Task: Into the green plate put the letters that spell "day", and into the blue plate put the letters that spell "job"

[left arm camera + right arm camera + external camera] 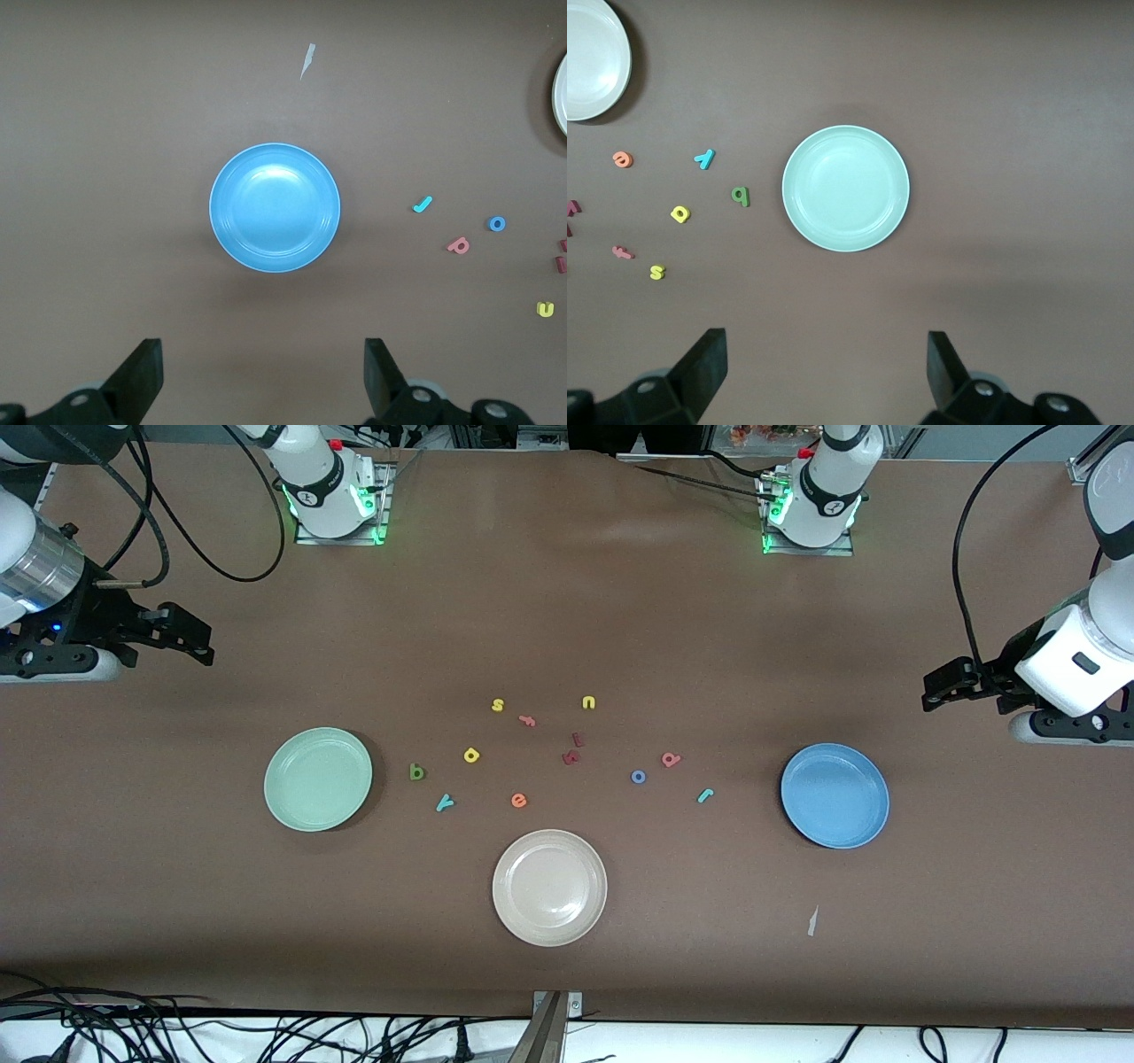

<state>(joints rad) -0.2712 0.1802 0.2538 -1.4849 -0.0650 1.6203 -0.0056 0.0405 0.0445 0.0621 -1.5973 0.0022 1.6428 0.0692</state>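
So far we had placed nothing: both plates sat bare. The green plate (318, 779) had the d (416, 772), a (471, 755) and y (445, 803) at its three o'clock; the blue plate (834, 795) had the j (705, 795), o (639, 777) and b (671, 760) at its nine. The left end effector (263, 376) and right end effector (827, 372) hung wide open, empty, each over its own end of the tabletop (567, 974).

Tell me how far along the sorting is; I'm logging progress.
Nothing is done: the green plate and blue plate hold no letters. Nothing is in hand; the left gripper and right gripper wait open at the table's ends. All six remain: d, a, y, j, o, b.

desk (567, 602) — brown | on it: green plate (318, 779), blue plate (834, 795), beige plate (549, 887) | loose foam letters (571, 756) between — none plated
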